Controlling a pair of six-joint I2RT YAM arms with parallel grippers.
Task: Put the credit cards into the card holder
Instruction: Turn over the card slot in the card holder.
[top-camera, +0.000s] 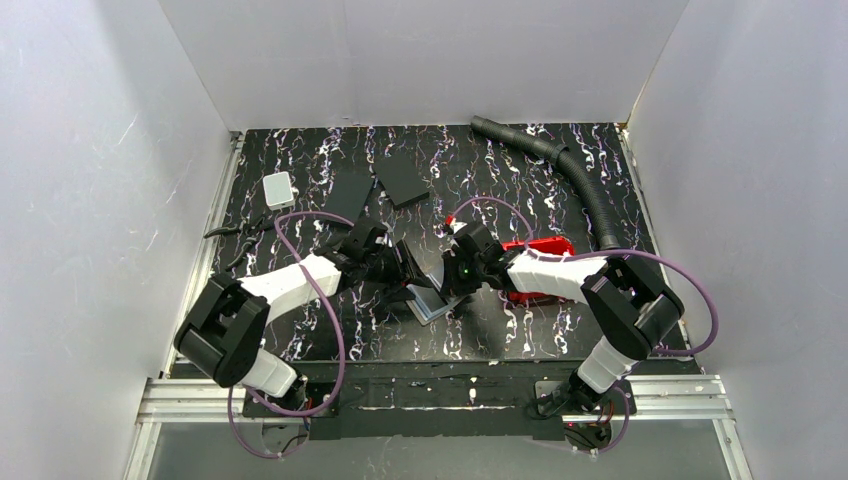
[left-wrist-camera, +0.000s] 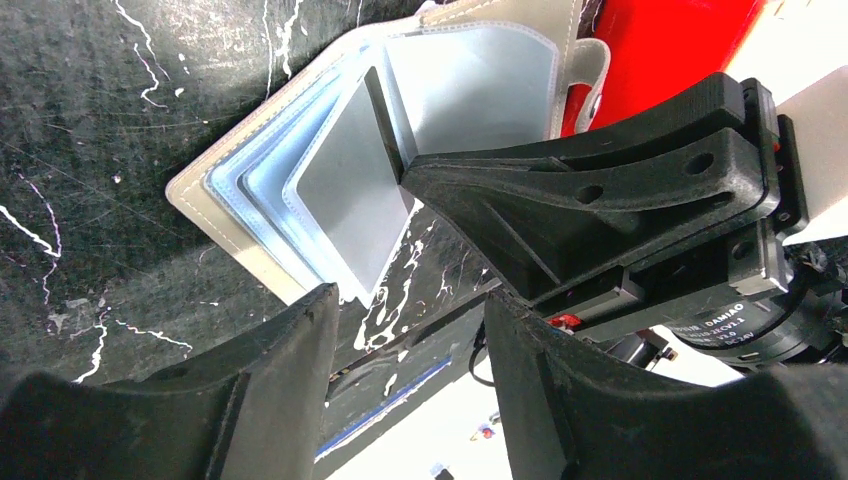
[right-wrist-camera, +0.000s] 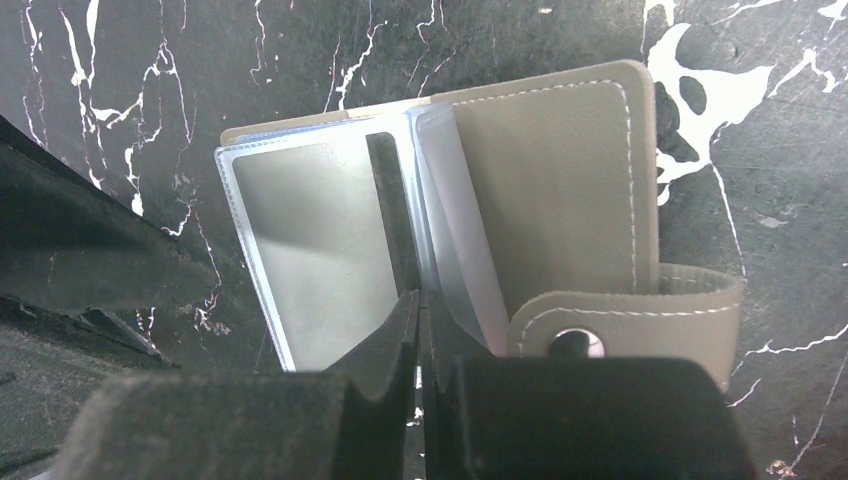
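Card holder (right-wrist-camera: 560, 180) open beside red tray (top-camera: 545, 246); right gripper (right-wrist-camera: 418, 300) closed over it.

Item: lettering "DAMIAO", white on round black motor housing (left-wrist-camera: 745, 325), lower right of left wrist view. Smaller print beneath unreadable.

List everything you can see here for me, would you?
card holder: one, taupe with clear sleeves, lying open mid-table
card: one, dark, edge-on among the sleeves
slabs: two, matte black, far side
box: one, white, far left
tray: one, red, behind the right arm
hose: one, black ribbed, far right
table: one, black with white marbling
left gripper: one, black, open beside the holder
right gripper: one, black, shut on the card
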